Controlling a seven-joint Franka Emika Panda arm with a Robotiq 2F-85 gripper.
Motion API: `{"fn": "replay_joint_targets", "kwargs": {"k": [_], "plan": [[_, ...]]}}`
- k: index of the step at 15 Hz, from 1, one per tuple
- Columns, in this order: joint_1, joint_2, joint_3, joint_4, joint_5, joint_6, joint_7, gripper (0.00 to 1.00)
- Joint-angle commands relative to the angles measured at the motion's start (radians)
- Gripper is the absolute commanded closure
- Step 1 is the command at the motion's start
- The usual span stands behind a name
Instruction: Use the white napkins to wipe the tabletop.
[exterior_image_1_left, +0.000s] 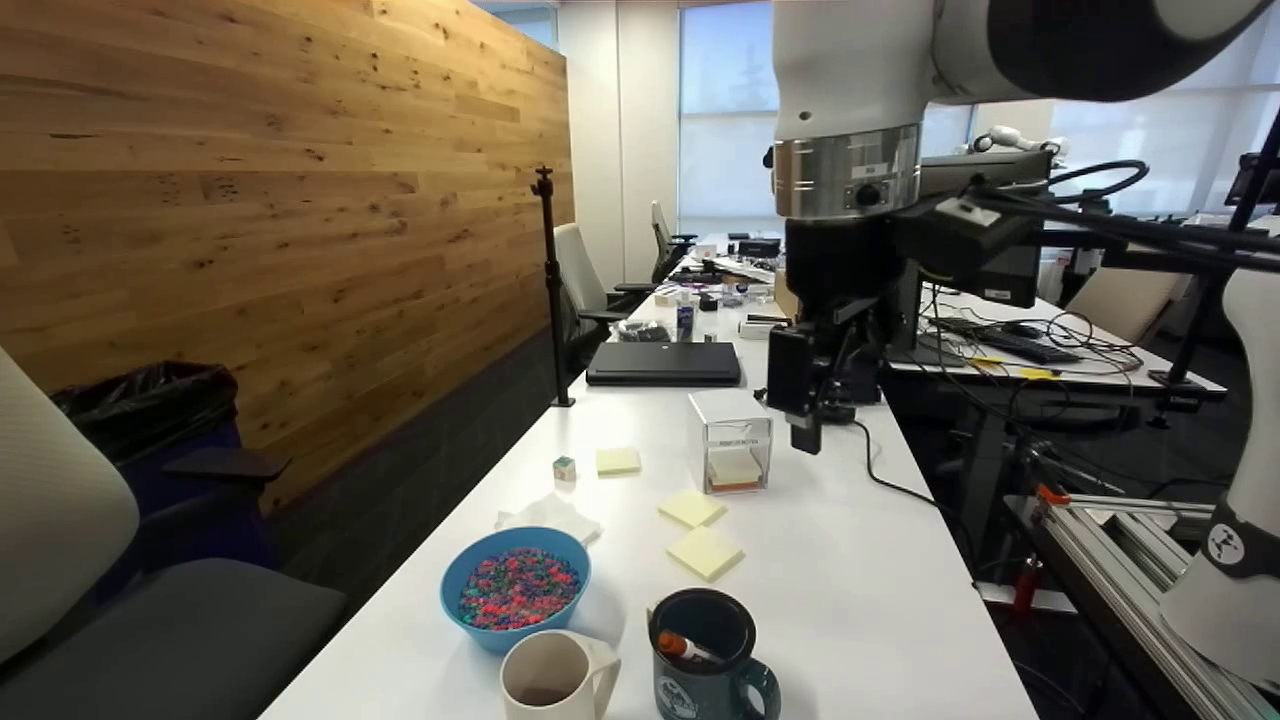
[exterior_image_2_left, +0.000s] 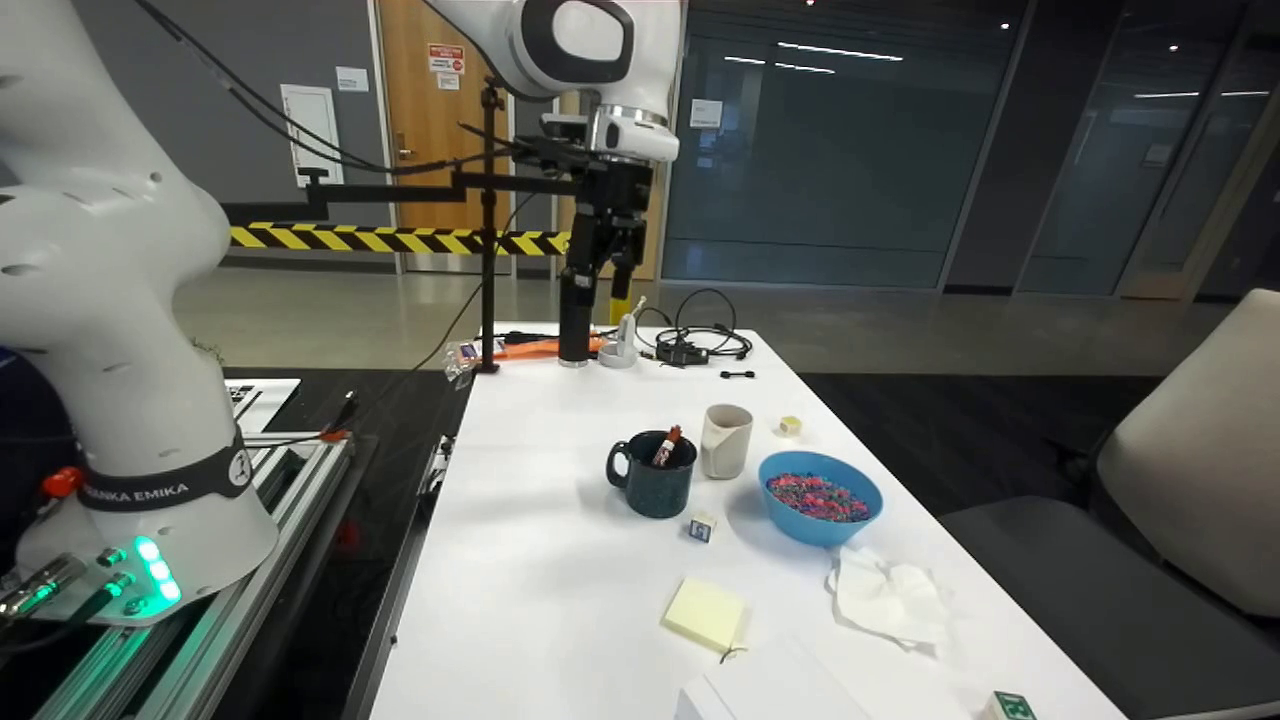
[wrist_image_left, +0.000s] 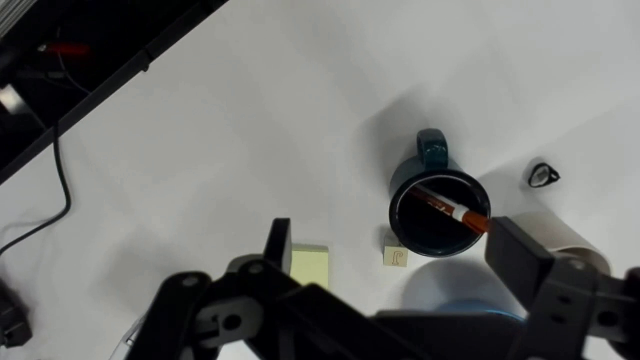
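Observation:
The white napkins (exterior_image_1_left: 552, 511) lie crumpled and thin on the tabletop (exterior_image_1_left: 850, 580), right beside the blue bowl (exterior_image_1_left: 566, 612). In an exterior view the napkins (exterior_image_2_left: 888, 600) spread near the table's chair-side edge. They are out of view in the wrist view. The smooth white tabletop shows in both exterior views (exterior_image_2_left: 530, 560) and fills most of the wrist view (wrist_image_left: 240, 125). My gripper (wrist_image_left: 390, 231) is open with nothing between its fingers. In both exterior views my gripper (exterior_image_1_left: 815, 425) (exterior_image_2_left: 602, 285) hangs well above the table, apart from the napkins.
A dark mug (wrist_image_left: 400, 182) holds an orange marker (wrist_image_left: 442, 205). A beige mug (exterior_image_2_left: 726, 440) stands beside it. Pale yellow paper squares (exterior_image_1_left: 705, 552), small blocks (wrist_image_left: 395, 256) and a clear box (exterior_image_1_left: 730, 440) are on the table. A black laptop (exterior_image_1_left: 663, 364) and a cable (wrist_image_left: 62, 185) lie there too.

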Motion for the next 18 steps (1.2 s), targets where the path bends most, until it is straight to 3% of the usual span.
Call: {"fn": "replay_joint_targets", "kwargs": {"k": [1,10,18], "plan": [[-0.009,0.039,-0.042,0.038,0.037,0.033,0.122,0.00],[-0.052,0.112,-0.142,0.025,0.018,0.121,0.296,0.00],[-0.021,0.214,-0.150,0.121,0.024,0.194,0.362,0.00]]}}
